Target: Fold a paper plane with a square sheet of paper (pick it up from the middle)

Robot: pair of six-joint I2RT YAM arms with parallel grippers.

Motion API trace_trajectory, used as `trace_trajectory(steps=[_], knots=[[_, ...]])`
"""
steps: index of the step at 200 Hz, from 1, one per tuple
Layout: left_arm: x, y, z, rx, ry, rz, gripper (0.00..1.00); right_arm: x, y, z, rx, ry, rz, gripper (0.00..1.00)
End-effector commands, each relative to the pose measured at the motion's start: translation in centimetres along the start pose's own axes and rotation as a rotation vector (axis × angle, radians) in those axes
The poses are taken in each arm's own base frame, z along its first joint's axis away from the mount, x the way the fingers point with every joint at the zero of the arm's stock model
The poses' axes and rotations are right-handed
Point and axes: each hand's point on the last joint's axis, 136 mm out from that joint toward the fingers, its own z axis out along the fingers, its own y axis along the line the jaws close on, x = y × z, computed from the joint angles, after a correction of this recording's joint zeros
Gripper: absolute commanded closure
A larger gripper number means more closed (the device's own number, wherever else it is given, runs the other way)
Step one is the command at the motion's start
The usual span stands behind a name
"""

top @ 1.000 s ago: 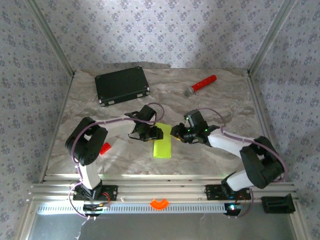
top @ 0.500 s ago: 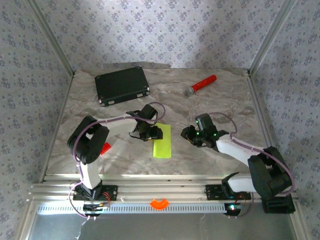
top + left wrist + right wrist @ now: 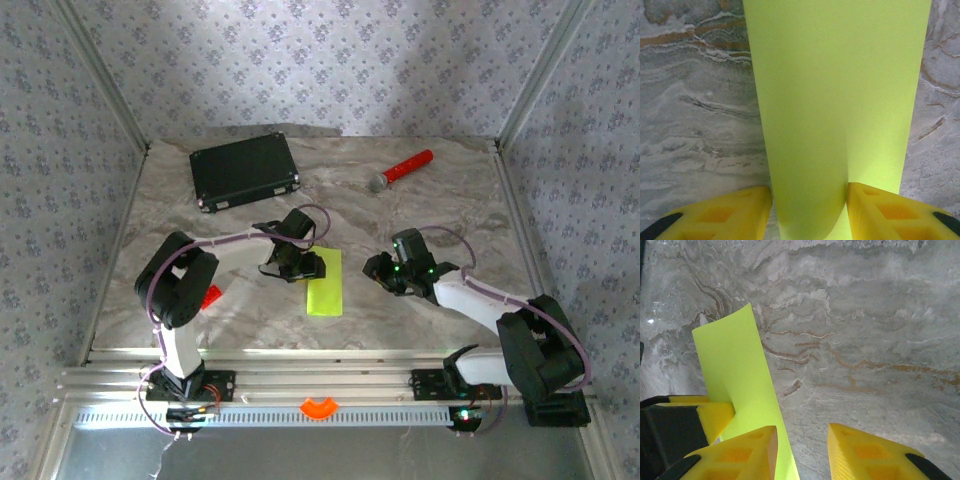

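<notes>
Top view: sheet of paper [image 3: 325, 290], lime, shows as a narrow oblong strip, mid-worktop [image 3: 440, 210], long axis running far-to-near. Its far end is at the L tool [image 3: 300, 265]; the near end points toward the arm bases. Can't tell whether the strip lies flat or is partly raised.

L wrist cam: L tool [image 3: 809, 192] is pinching the sheet [image 3: 840, 90]. The yellow fingers [image 3: 725, 212] touch it on both sides, and the paper bulges in a rounded curve between them.

R wrist cam: R tool [image 3: 802, 432] is spread, w/ bare marble worktop [image 3: 865, 340] in the gap and nothing gripped. The sheet [image 3: 735, 365] passes just beside its L-hand finger, and one yellow finger [image 3: 715, 415] of the other tool sits against the paper.

Top view: R tool [image 3: 380, 272] is near the strip's R edge, apart from it.

Other items: black case [image 3: 245, 170] far L; red-handled mic [image 3: 403, 168] far R of centre; small red block [image 3: 210, 295] by the L arm. All are well apart from the sheet.
</notes>
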Motion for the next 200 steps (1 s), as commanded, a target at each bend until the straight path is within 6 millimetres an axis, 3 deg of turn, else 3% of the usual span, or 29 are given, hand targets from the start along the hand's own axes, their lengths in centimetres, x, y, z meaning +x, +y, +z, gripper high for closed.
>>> trace_trajectory(steps=[1,200], knots=[[1.1,4.4,1.5,-0.170,0.022,-0.047,0.54,0.0,-1.0,-0.2,0.032,-0.012,0.025,0.66],[2.0,6.3,2.8,-0.262,0.062,-0.053,0.53,0.1,-1.5,0.1,0.041,-0.007,0.038,0.66]])
